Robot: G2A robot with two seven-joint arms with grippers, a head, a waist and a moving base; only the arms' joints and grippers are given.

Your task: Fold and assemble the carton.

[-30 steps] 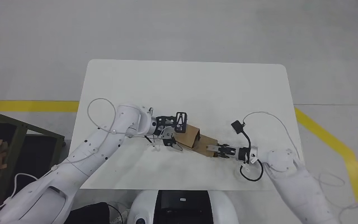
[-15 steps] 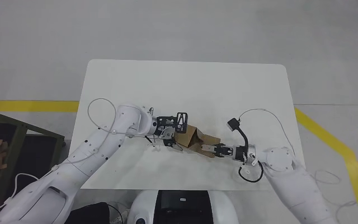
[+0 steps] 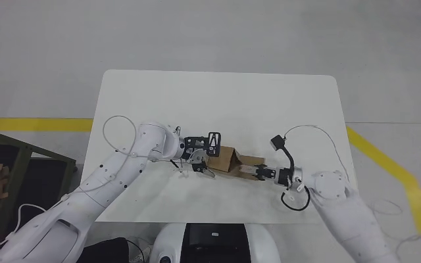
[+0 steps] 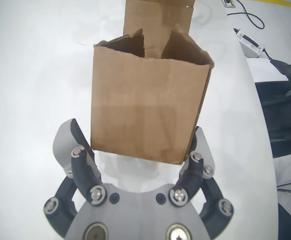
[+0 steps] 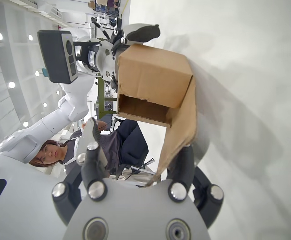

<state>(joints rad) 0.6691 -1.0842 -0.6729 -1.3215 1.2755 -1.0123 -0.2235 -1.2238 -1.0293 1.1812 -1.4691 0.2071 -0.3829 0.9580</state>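
- Top view: your carton (image 3: 222, 158) is held up on its side above the front middle of the table (image 3: 164, 92), between the two arms. The left claw (image 3: 204, 160) has the end nearest it, which I judge anchors the body while the other end is worked. The right claw (image 3: 262, 172) sits at the tip of the long flap (image 3: 248, 164).
- Top view, against the earlier frames: the left arm hasn't budged. The right claw pressed in toward the carton half a second ago and has since drawn back out and a little up the table (the flap now runs flatter and straighter from the body).
- Left wrist view: the left claw (image 4: 136, 130) is open around the carton (image 4: 147, 102), one finger on each side wall at the near end. The far end gapes open, with the flap (image 4: 159, 18) trailing beyond it.
- Right wrist view: the right claw (image 5: 139, 136) is spread wide and clamps nothing. The flap (image 5: 181, 127) merely leans against one finger (image 5: 184, 159) (probably a nudge-to-fold posture, not a grasp). The carton (image 5: 154, 75) turns its open mouth toward you here.
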